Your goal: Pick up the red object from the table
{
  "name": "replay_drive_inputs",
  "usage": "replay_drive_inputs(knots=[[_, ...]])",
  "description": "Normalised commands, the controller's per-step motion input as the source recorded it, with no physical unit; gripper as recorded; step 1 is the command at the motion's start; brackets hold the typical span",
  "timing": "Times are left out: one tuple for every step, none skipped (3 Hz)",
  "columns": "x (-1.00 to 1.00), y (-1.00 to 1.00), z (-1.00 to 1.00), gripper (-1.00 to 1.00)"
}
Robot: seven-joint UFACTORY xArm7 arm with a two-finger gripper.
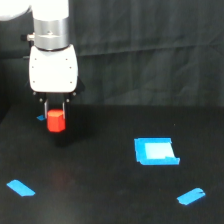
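Exterior view, the only one given, looks across a wide, flat, matte black counter (110, 200) toward a black cloth backdrop (150, 50) hanging in soft folds behind it.

White robot arm (50, 20) comes down from the top edge on the exterior view's left. It ends in a rounded white housing, and below that sits the dark gripper (56, 117), pointing straight down.

Gripper fingers are clenched on the red object (56, 121), a small orange-red block with angled sides. One thin dark finger shows at the block's left edge and another at its right edge, each touching it. The block sits just under the white housing, over the far left part of the counter. A faint reddish glow lies on the counter below it, closer to the camera. Whether the block's underside touches the counter or hangs just above it cannot be told from this angle.

Small sliver of blue (40, 118) peeks out just to the left of the gripper, level with the block.

Blue square (156, 151), the largest blue piece, lies flat on the counter well to the exterior view's right of the gripper, with a paler patch at its middle.

Blue tape strip (20, 188) lies near the lower left corner, set at a slant. Another slanted blue strip (191, 196) lies near the lower right, below the square and apart from it.
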Motion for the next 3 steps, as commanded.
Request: replay_drive_inputs(knots=[[0.18,0.02,0.84,-0.92],[0.15,0.08,0.89,-0.97],[0.09,0.07,0.81,-0.98]])
